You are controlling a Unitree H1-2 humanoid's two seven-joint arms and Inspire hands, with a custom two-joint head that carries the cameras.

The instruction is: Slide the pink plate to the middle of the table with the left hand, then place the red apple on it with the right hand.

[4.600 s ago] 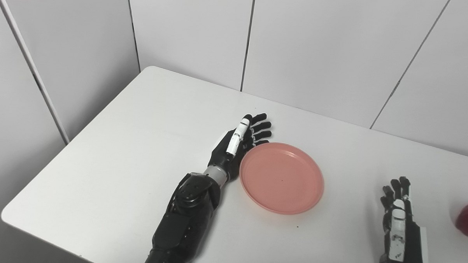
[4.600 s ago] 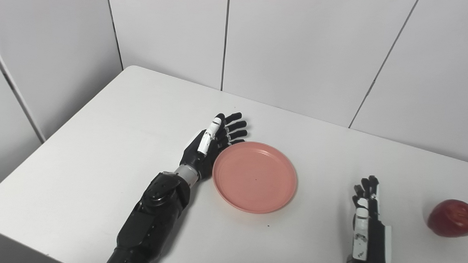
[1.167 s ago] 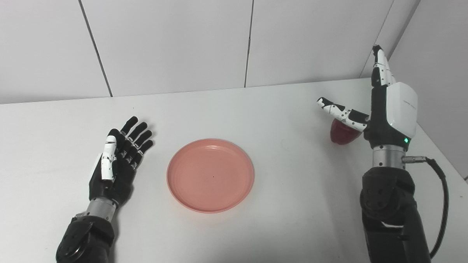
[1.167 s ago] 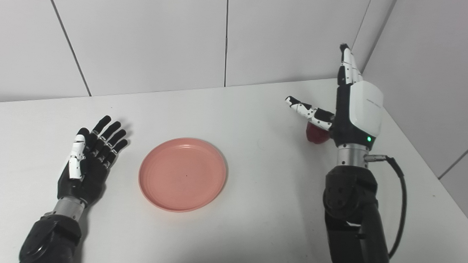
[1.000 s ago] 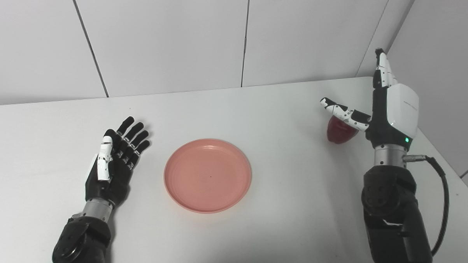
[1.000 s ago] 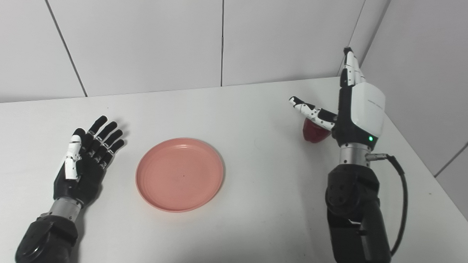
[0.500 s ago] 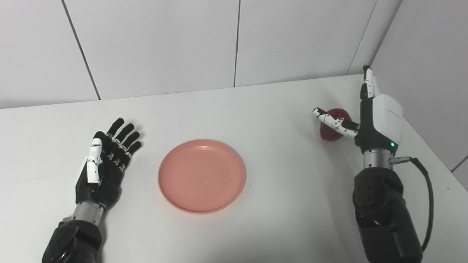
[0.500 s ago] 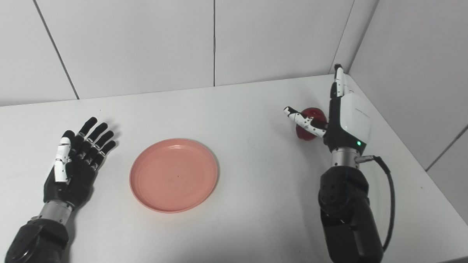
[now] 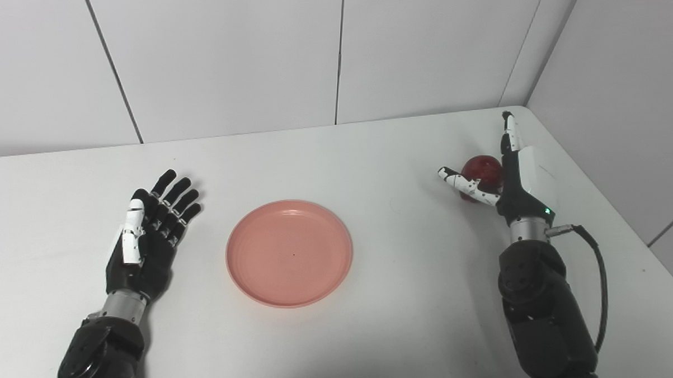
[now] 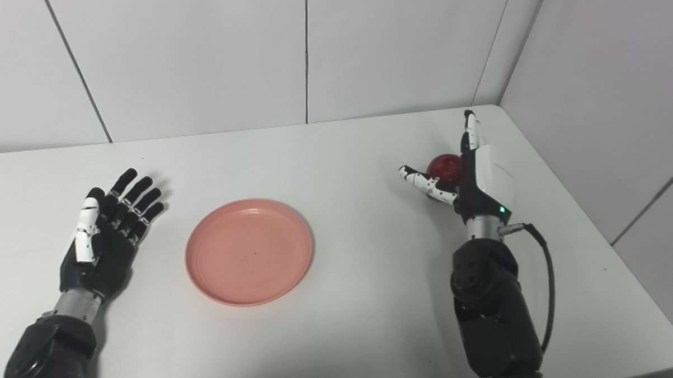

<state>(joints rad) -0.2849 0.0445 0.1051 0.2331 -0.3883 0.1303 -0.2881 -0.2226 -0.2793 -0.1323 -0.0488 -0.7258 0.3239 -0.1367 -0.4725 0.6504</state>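
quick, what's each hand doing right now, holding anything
Left hand: open, flat on the table, holding nothing.
Right hand: open, fingers spread beside the red apple, not yet closed on it.

A bare test bay or lab is showing here: plain white wall panels [image 9: 235,57] are filling the upper frame, enclosing a white table [image 9: 411,281] in a corner at upper right.
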